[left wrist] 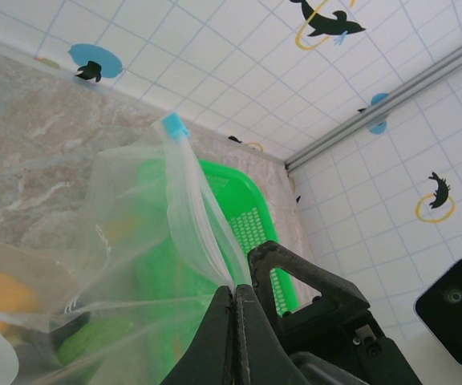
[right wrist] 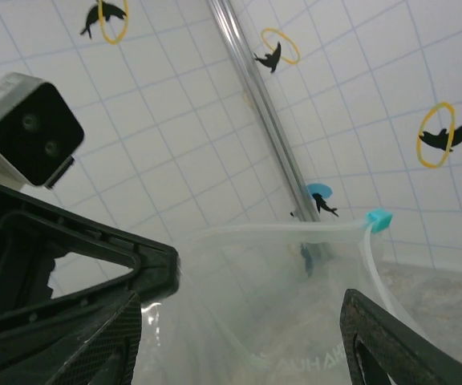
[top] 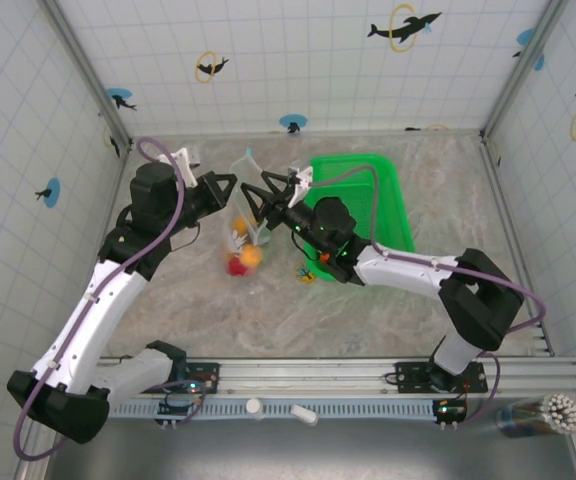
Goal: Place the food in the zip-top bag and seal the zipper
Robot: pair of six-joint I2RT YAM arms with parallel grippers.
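Zip-top bag [left wrist: 127, 233] between both jaws, left apparently pinching zipper [left wrist: 199, 216]

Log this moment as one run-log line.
left gripper shut on zipper | right gripper open around zip-top bag | food visible through bag

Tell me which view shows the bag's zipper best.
Left wrist: the zipper runs from its blue slider down to the left gripper pinching it. Right wrist shows the slider end; in top external it is too small to trace.
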